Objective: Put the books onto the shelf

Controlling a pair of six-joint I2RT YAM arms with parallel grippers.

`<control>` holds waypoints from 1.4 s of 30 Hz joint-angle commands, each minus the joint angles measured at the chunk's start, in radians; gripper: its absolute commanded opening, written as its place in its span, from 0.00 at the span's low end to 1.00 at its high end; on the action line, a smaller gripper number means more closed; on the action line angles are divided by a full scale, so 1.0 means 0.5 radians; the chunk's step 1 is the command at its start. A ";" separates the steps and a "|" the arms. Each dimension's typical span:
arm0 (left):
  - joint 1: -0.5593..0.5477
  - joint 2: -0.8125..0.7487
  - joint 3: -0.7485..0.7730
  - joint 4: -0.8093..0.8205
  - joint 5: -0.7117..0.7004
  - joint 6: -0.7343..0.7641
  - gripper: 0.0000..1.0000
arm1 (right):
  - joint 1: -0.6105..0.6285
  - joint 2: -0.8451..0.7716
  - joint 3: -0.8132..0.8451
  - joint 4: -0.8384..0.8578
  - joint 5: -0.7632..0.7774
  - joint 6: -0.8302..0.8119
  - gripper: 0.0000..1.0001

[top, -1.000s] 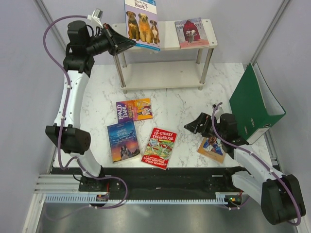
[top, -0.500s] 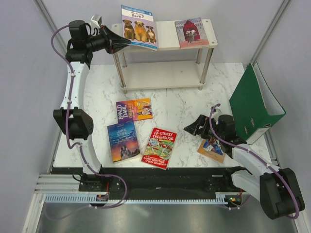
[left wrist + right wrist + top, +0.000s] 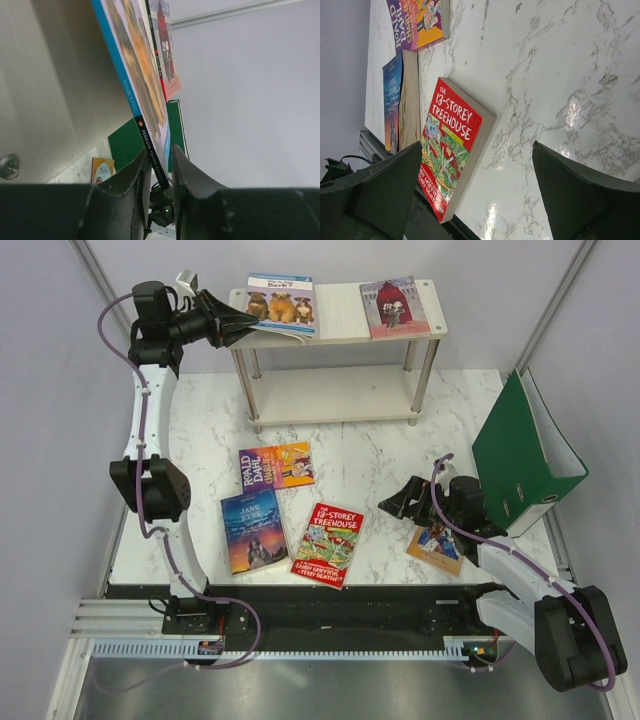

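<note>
The blue three-dogs paperback (image 3: 280, 306) rests at a shallow tilt on the shelf's (image 3: 345, 322) cream top board, left of a book with a red figure (image 3: 395, 308). Its spine end sits between the left gripper's (image 3: 160, 156) narrowly parted jaws, and whether they pinch it cannot be told. A clean release likely means opening fully, then backing straight out so the thin, glossy, floppy cover is not dragged off the smooth board. The right gripper (image 3: 477, 150) gapes wide and empty above the veined marble table (image 3: 545, 75), near the thicker red Treehouse book (image 3: 452, 145).
</note>
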 commanded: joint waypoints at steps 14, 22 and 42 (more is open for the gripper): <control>-0.044 0.071 0.182 0.026 -0.004 0.018 0.46 | 0.007 0.024 -0.005 0.099 -0.018 -0.018 0.98; -0.040 -0.064 0.191 -0.369 -0.200 0.356 0.69 | 0.007 -0.016 0.002 0.078 -0.042 -0.021 0.98; -0.050 -0.325 -0.198 -1.081 -0.639 0.985 0.72 | 0.010 -0.068 0.023 -0.039 -0.113 -0.033 0.98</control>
